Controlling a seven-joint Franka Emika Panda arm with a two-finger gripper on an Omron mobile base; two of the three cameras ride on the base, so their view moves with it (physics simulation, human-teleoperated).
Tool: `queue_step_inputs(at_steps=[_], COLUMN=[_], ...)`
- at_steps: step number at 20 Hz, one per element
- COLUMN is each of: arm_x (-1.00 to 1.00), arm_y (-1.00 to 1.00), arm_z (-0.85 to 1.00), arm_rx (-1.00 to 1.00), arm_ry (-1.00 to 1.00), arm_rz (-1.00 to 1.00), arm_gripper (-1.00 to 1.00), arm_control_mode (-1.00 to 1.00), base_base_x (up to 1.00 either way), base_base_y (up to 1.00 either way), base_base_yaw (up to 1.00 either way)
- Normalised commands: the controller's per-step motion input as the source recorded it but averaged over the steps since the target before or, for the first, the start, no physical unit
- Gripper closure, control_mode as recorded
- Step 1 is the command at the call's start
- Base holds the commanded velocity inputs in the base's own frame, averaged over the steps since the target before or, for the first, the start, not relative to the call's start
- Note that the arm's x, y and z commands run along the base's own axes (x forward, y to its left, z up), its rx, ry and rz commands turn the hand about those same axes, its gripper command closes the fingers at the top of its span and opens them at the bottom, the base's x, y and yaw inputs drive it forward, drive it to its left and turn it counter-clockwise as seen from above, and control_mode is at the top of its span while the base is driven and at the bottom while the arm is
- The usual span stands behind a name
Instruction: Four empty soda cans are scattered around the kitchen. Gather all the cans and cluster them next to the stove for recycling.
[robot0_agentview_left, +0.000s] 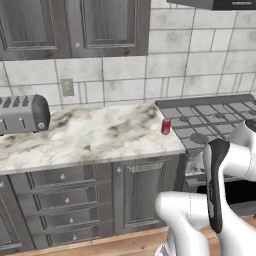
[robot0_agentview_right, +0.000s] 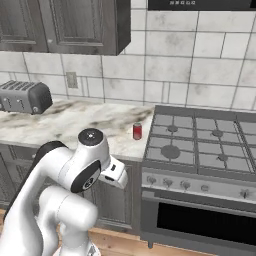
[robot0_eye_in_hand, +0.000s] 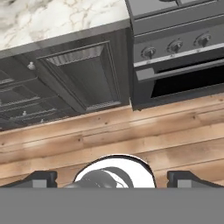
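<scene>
One red soda can (robot0_agentview_left: 166, 127) (robot0_agentview_right: 137, 131) stands upright on the marble counter (robot0_agentview_left: 90, 135), close to the left edge of the stove (robot0_agentview_left: 210, 120) (robot0_agentview_right: 200, 137). My arm is folded low in front of the cabinets. In the hand view my gripper (robot0_eye_in_hand: 113, 179) is open, its two dark fingertips (robot0_eye_in_hand: 43, 178) wide apart with nothing between them. It looks down at the wooden floor (robot0_eye_in_hand: 131, 135) in front of the cabinets, well below the counter and away from the can.
A silver toaster (robot0_agentview_left: 22, 114) (robot0_agentview_right: 24, 97) sits at the counter's left end. Dark cabinet doors (robot0_eye_in_hand: 83, 78) and drawers run under the counter. The oven front with its knobs (robot0_eye_in_hand: 175, 46) is under the stove. Wall cabinets hang above.
</scene>
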Motion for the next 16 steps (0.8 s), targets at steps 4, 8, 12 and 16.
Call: queue_step_inputs(at_steps=[4, 8, 12, 16], arm_x=[0.0, 0.0, 0.0, 0.0], arm_y=[0.0, 0.0, 0.0, 0.0], arm_z=[0.0, 0.0, 0.0, 0.0], arm_rx=[0.0, 0.0, 0.0, 0.0], arm_ry=[0.0, 0.0, 0.0, 0.0], arm_rz=[0.0, 0.0, 0.0, 0.0], arm_gripper=[-1.0, -1.0, -1.0, -1.0], arm_control_mode=[1.0, 1.0, 1.0, 1.0], base_base_x=[-0.75, -0.63, -0.41, -0.1], base_base_y=[0.0, -0.03, -0.37, -0.69], base_base_yaw=[0.0, 0.0, 0.0, 0.0])
